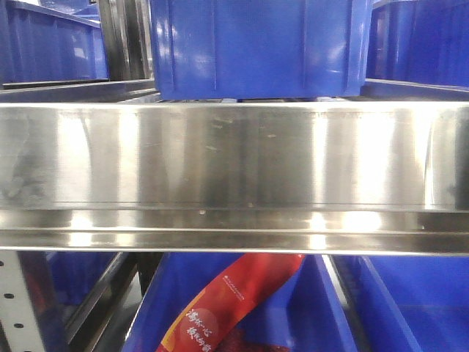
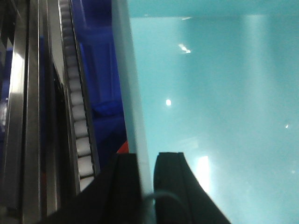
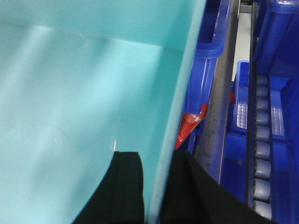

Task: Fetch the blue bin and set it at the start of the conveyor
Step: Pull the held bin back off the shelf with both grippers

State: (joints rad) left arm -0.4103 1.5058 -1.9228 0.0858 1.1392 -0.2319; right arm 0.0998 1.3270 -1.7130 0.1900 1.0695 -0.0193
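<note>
Polished steel shelf (image 1: 234,161) edge fills the front view, with dark blue crates (image 1: 256,44) above and below it and a red packet (image 1: 227,301) lying in a lower crate.

At the left wrist, the left gripper (image 2: 147,156) pinches the blue bin (image 2: 210,93) by its side wall, one black finger outside and one inside. A roller track (image 2: 77,116) runs alongside.

At the right wrist, the right gripper (image 3: 156,158) clamps the opposite wall the same way. The bin sits just beside the dark blue crates.
</note>
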